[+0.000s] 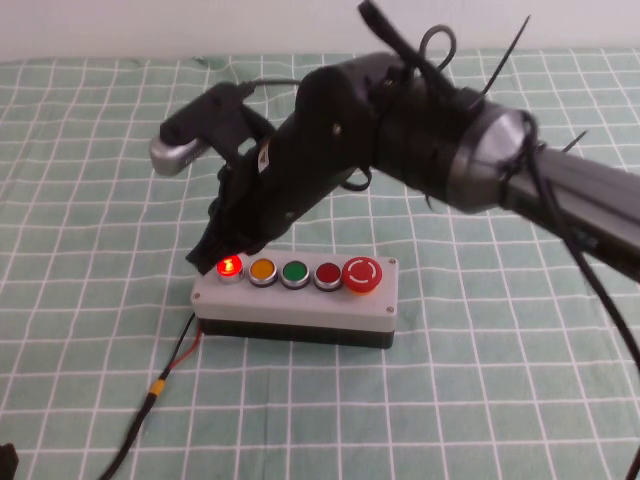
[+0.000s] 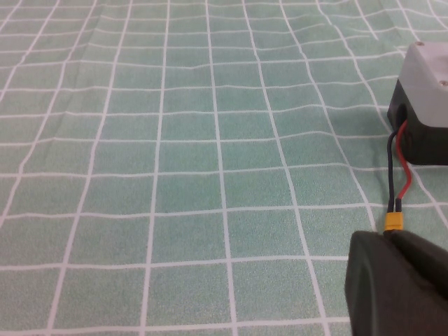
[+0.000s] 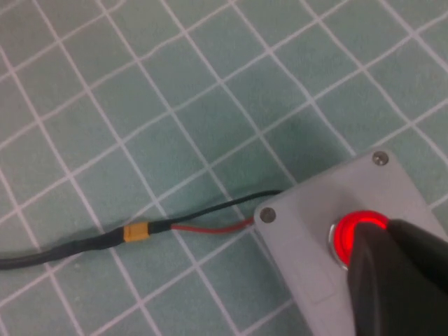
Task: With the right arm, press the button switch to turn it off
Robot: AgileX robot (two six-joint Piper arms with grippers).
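The button switch (image 1: pixel 230 267) glows bright red at the left end of the grey button box (image 1: pixel 300 305). My right arm (image 1: pixel 400 120) reaches across from the right. My right gripper (image 1: pixel 222 250) is shut, and its tip is in the air just above the glowing button. In the right wrist view the black fingertips (image 3: pixel 381 241) cover part of the lit button (image 3: pixel 346 234) on the box (image 3: pixel 301 224). My left gripper (image 2: pixel 388 241) is shut and empty, low over the cloth near the box's cable. It is a dark corner in the high view (image 1: pixel 5 460).
Along the box follow a yellow button (image 1: pixel 262 270), a green button (image 1: pixel 294 272), a darker red button (image 1: pixel 327 274) and a large red mushroom button (image 1: pixel 361 274). A red-black cable with an orange connector (image 1: pixel 158 385) runs from the box to the front left. Green checked cloth (image 1: pixel 500 380) covers the table.
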